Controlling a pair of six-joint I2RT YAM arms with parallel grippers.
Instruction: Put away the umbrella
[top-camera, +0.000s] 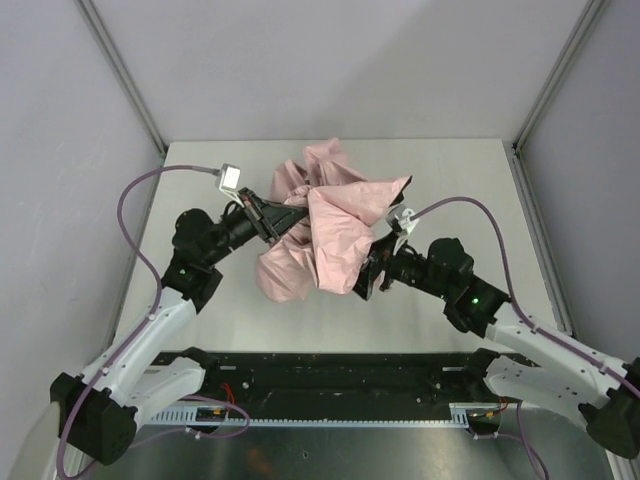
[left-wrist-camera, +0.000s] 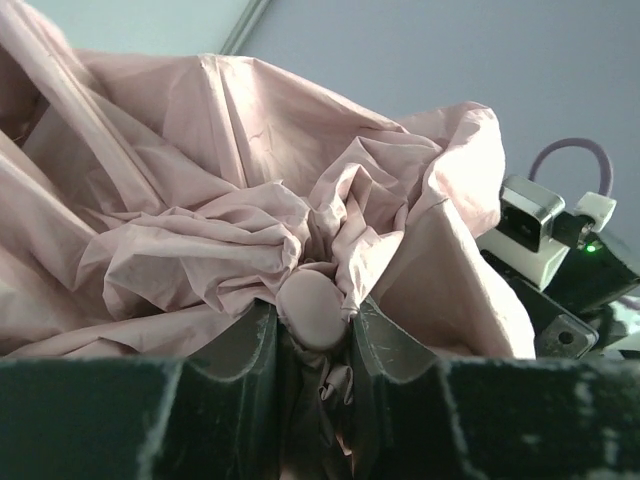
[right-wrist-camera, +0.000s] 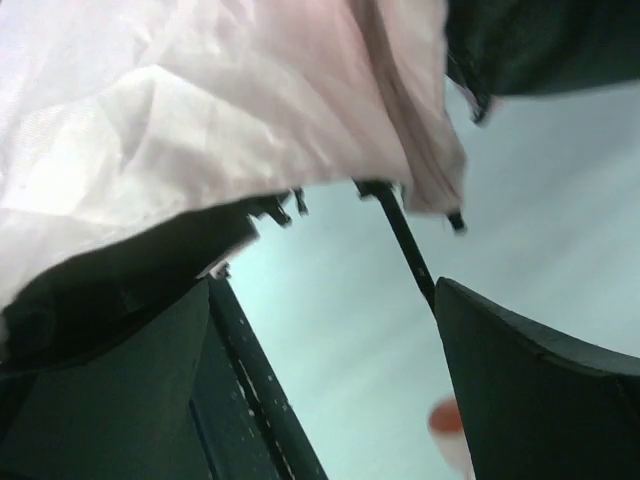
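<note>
The umbrella (top-camera: 335, 230) is a crumpled heap of pale pink fabric mid-table, between my two arms. My left gripper (top-camera: 283, 222) reaches into it from the left. In the left wrist view its jaws (left-wrist-camera: 315, 330) press on either side of a round pink cap (left-wrist-camera: 310, 308) with fabric (left-wrist-camera: 200, 230) bunched around it. My right gripper (top-camera: 368, 272) sits at the heap's lower right edge. In the right wrist view it (right-wrist-camera: 330, 380) stands wide open with nothing between the fingers. Pink fabric (right-wrist-camera: 200, 110) hangs above, and a thin black rod (right-wrist-camera: 400, 235) runs down to the right finger (right-wrist-camera: 540, 400).
The white table (top-camera: 450, 180) is enclosed by grey walls with metal corner posts (top-camera: 120, 70). The right arm's wrist camera (left-wrist-camera: 535, 225) shows just beyond the fabric. A small blurred orange-pink blob (right-wrist-camera: 448, 420) lies low beside the right finger.
</note>
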